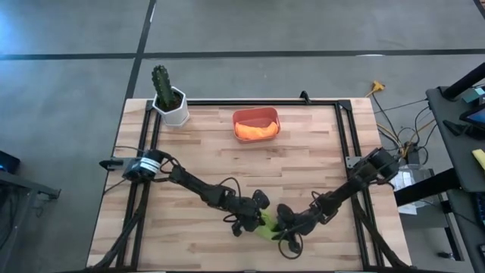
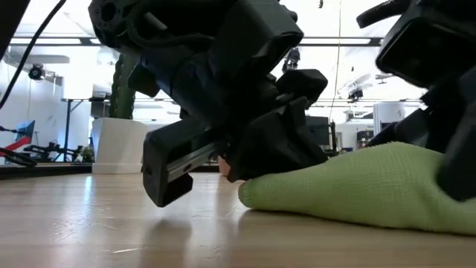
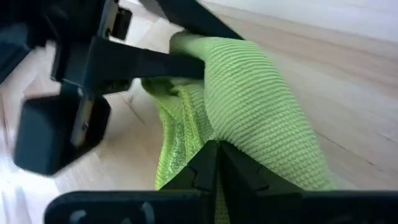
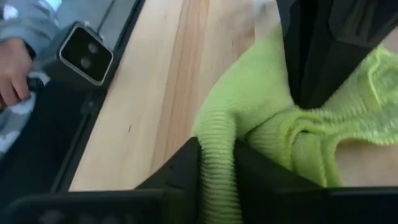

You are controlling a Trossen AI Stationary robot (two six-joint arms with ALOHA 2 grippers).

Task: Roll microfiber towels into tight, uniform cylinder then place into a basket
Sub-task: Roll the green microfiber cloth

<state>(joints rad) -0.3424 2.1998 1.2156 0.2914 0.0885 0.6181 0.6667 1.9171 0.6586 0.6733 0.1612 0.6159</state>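
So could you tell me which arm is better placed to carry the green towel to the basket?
Probably the left: its gripper pinches the green towel, and the basket lies slightly to that side.

Your high cam sits overhead, facing straight down, far enough to take in the whole table (image 1: 303, 159) plus floor around it. Low cam's at tabletop level near the front edge, looking level across into the room, v. close to the green towel (image 2: 372, 186). Left wrist cam looks fwd past its own fingers, right up against that towel (image 3: 261, 99); right wrist cam does likewise (image 4: 249, 118). All 4 views share the towel; high and low both catch the cactus pot (image 1: 173, 106).
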